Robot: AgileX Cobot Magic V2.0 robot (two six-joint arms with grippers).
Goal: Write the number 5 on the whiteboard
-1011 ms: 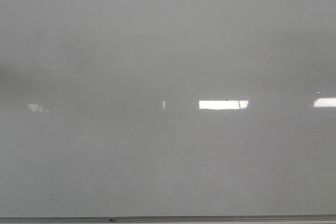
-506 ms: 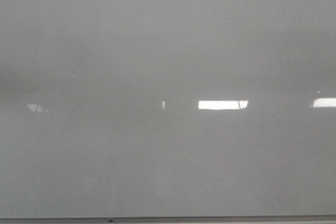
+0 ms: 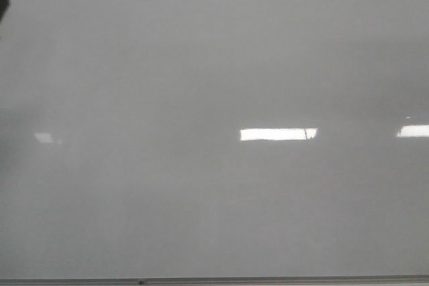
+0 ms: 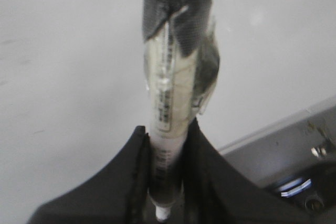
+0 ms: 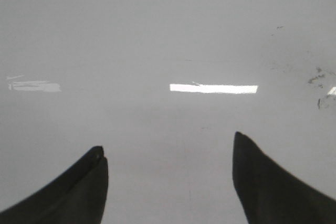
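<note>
Glossy whiteboard (image 3: 214,65) lies bare to its edge strip (image 3: 268,279); left gripper (image 4: 165,145), newly entering top-left, clamps a marker (image 4: 170,103); right gripper (image 5: 168,171) gapes.

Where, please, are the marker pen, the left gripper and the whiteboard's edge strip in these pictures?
marker pen (image 4: 169,98), left wrist view, on its pale taped barrel.
left gripper (image 4: 167,145), left wrist view, between the fingertips clamping the pen.
whiteboard (image 3: 281,279), front view, on its grey edge strip.
</note>
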